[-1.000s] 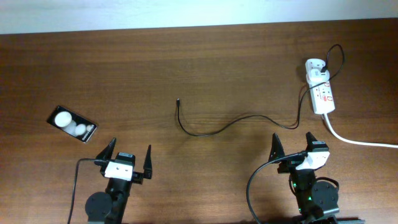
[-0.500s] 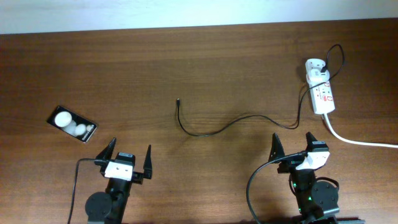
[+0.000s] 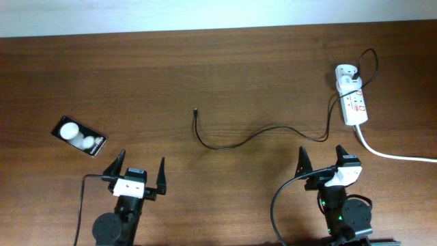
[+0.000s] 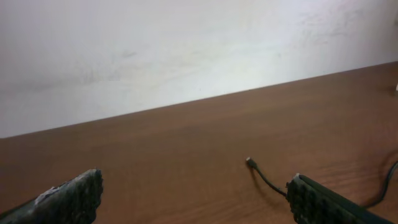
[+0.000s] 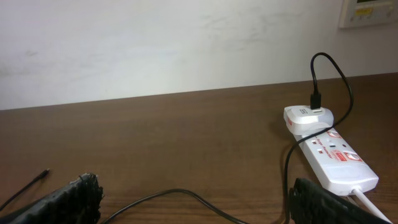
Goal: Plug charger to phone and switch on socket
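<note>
**Both pincers wide and empty, charger tip lying loose**

The socket (image 3: 355, 106) lies toward the far right of the table (image 3: 205, 61). Its thick white cord (image 3: 389, 154) leaves its near end and runs off to the right. The adapter (image 3: 347, 74) sits plugged in at the socket's far end.

The charger (image 3: 239, 140) loops up from the adapter, drops past the socket's left side and snakes leftward over the wood. Its tip (image 3: 195, 111) rests well left of the socket, about mid-table, touching nothing. The phone (image 3: 80, 136) lies much farther left of the socket, beyond the tip. It is flat, turned at a slant, with white blobs on its face, and is well apart from the cable.

The right gripper (image 3: 320, 148) hangs nearer the front than the socket and a little to its left. Its fingers are spread wide with nothing between them. From its wrist view the socket shows ahead to the right, red marks on top.

The left gripper (image 3: 143, 158) hangs far left of the socket, nearer the front than the phone and the tip. Its fingers are likewise spread wide and empty. Its wrist view shows the tip ahead, closer to the right-hand finger.
</note>
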`<state>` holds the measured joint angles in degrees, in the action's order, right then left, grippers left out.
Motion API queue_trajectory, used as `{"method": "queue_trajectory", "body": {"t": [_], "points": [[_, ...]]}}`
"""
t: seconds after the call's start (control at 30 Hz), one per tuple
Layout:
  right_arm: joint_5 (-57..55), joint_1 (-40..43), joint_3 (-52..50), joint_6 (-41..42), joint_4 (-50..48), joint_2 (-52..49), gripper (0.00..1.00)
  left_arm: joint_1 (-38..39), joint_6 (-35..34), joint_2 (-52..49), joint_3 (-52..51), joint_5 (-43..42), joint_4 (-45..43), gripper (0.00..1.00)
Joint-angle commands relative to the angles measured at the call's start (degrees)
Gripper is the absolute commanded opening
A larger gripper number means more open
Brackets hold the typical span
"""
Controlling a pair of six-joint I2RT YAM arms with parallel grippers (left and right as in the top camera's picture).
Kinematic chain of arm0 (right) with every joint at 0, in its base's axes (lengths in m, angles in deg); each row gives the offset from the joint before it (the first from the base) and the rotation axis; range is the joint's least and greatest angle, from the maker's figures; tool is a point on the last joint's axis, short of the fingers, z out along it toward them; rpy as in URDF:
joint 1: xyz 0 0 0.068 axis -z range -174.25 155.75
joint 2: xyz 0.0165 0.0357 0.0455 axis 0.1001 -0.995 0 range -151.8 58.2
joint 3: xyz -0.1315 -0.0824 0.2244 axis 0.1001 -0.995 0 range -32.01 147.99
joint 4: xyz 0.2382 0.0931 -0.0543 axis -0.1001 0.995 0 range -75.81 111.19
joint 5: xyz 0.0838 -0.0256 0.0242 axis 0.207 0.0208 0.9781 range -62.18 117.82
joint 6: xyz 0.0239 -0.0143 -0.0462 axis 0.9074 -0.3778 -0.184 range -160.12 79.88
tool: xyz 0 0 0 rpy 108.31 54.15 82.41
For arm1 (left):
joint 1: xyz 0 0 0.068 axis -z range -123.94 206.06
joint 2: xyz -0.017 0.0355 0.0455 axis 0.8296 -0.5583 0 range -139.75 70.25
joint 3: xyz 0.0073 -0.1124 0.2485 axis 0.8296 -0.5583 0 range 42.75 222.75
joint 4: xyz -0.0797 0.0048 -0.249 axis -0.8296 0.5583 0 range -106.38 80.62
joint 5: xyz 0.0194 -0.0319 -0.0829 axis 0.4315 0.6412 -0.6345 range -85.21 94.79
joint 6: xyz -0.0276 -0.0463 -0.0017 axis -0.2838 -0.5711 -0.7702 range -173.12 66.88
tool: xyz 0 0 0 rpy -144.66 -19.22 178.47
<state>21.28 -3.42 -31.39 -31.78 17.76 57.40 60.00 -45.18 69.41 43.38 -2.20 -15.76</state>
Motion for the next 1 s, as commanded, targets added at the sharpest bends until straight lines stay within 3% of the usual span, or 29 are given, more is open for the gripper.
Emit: {"method": "queue_trajectory", "body": {"t": [0.0,0.17,0.47,0.7,0.97], "points": [[0.07,0.2,-0.31,-0.39,0.48,0.59,0.99,-0.37,0.74,0.46,0.26,0.57,-2.14,0.99],[0.07,0.2,-0.31,-0.39,0.48,0.59,0.99,-0.37,0.74,-2.32,5.25,1.18,-1.42,0.99],[0.07,0.2,-0.31,-0.39,0.48,0.59,0.99,-0.37,0.74,-20.81,21.4,3.61,-1.18,0.99],[0.07,0.2,-0.31,-0.39,0.48,0.59,0.99,-0.37,0.76,-42.84,44.44,3.58,9.81,0.99],[0.07,0.2,-0.31,-0.39,0.48,0.59,0.99,-0.37,0.76,-69.85,74.34,-0.15,32.02,0.99]]}}
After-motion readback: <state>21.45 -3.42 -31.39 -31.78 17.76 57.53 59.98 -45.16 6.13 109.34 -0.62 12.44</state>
